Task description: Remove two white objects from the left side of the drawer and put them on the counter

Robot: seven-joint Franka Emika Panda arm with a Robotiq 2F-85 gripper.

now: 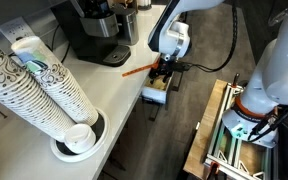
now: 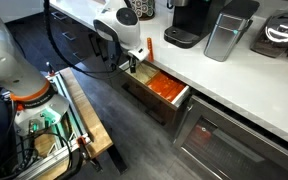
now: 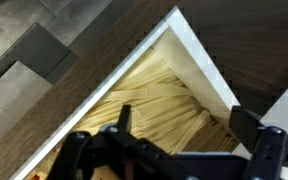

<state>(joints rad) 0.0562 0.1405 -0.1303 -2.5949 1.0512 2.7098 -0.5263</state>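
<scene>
While the end effector [image 2: 134,62] hangs spread apart, the drawer [image 2: 180,98] holds orange and tan contents.

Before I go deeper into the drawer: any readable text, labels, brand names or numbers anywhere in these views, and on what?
None can be read in any view.
Paper cup stacks: green and dark printed pattern, too blurred to tell whether it holds letters.
Coffee machine: no legible brand or label.
Drawer under the claw: no markings; the wrist view shows only pale sticks.
</scene>
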